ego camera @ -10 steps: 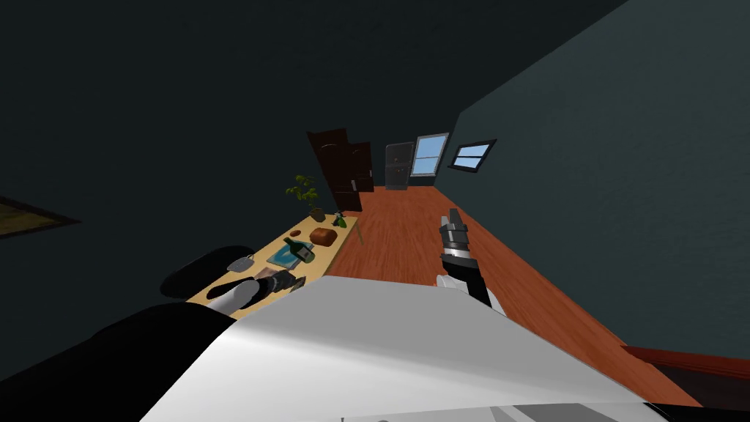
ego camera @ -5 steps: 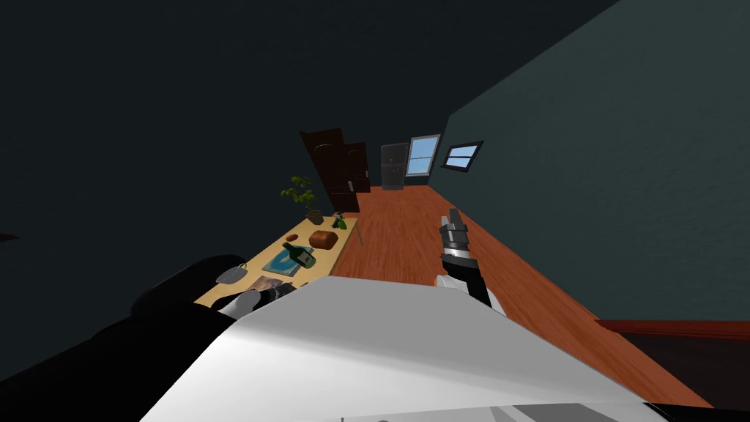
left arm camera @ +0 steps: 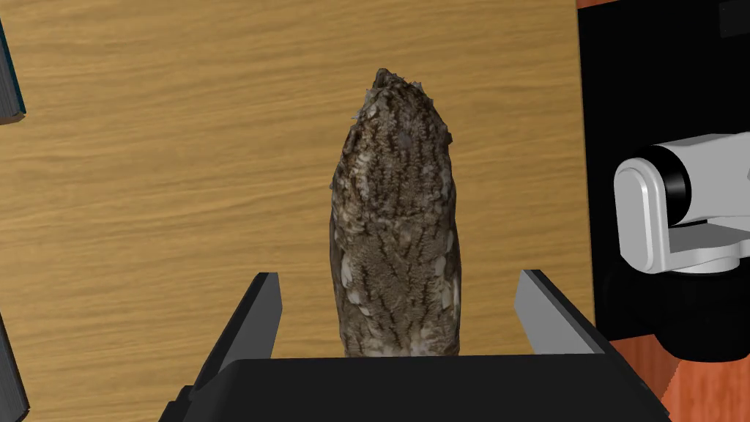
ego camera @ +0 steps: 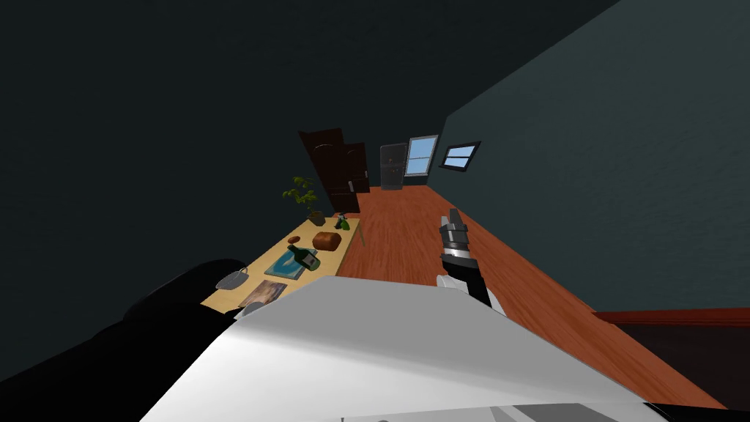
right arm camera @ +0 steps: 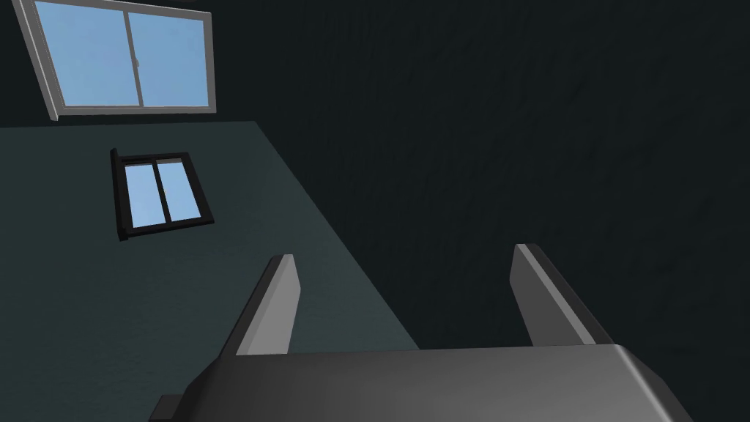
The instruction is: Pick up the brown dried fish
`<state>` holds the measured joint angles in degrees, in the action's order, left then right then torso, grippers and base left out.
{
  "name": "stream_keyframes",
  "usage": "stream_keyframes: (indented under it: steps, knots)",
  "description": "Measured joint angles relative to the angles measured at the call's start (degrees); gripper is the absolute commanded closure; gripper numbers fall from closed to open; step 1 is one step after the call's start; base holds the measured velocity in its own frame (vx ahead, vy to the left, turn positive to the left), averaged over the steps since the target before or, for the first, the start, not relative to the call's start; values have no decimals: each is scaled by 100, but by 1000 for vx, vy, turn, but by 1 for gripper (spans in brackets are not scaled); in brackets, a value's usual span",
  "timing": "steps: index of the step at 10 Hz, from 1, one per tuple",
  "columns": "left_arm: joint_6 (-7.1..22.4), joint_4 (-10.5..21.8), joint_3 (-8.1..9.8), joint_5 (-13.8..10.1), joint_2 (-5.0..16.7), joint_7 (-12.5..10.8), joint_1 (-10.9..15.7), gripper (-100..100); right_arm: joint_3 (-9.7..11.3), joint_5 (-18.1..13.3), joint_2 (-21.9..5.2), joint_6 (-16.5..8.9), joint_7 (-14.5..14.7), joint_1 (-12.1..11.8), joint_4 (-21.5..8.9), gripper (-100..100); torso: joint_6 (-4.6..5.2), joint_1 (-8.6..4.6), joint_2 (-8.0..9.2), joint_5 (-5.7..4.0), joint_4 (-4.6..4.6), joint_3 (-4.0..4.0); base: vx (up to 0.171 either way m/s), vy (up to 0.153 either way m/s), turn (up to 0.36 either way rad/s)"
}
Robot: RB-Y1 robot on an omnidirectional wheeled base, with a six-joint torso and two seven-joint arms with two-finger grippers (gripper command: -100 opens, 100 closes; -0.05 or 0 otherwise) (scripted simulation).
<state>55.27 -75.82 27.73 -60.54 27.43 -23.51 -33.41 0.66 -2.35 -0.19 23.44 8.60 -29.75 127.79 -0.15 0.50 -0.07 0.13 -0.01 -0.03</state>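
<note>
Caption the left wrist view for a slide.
Open left gripper straddling the brown dried fish on the wooden table, not touching it.

Left hand [left arm camera: 399, 277]: over the past second it has drawn back along the tabletop [left arm camera: 146, 183] toward the body, sliding down the head view to the chest's edge. Flat brownish book [ego camera: 265, 291]: earlier partly covered by that hand, now bare in the head view. Head camera: swung slightly, so the whole scene has shifted; my own move.
</note>
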Motion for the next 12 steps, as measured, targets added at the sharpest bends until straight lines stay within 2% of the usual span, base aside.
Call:
stream_keyframes:
  steps: [1,2,5,6,10,11,12]
  knots:
    - [-2,22,-6,-4,-8,25,-7,0,1,0,1,0,0,0,0,0,2,-23,-3,-6,0,-2,0,10,-1]
    - [-2,19,-5,-4,-7,22,-6,-100,1,0,1,0,0,0,0,0,1,-39,-2,-10,0,-1,1,27,-1]
    - [-249,334,-137,177,-192,108,242,-100,1,0,1,0,0,0,0,0,2,-34,-5,-8,-1,-3,2,29,-5]
    - [-273,353,-144,184,-199,121,254,100,1,0,1,0,0,0,0,0,1,-41,-4,-10,-1,-2,0,0,0]
    - [-263,349,-147,181,-202,118,250,100,1,0,1,0,0,0,0,0,3,-27,-5,-4,0,-3,0,0,0]
    - [-262,348,-147,181,-202,118,250,0,1,0,1,0,0,0,0,0,3,-26,-6,-3,0,-3,0,0,0]
    - [-262,348,-146,181,-202,118,250,100,1,0,1,0,0,0,0,0,3,-26,-6,-3,0,-3,1,-18,0]
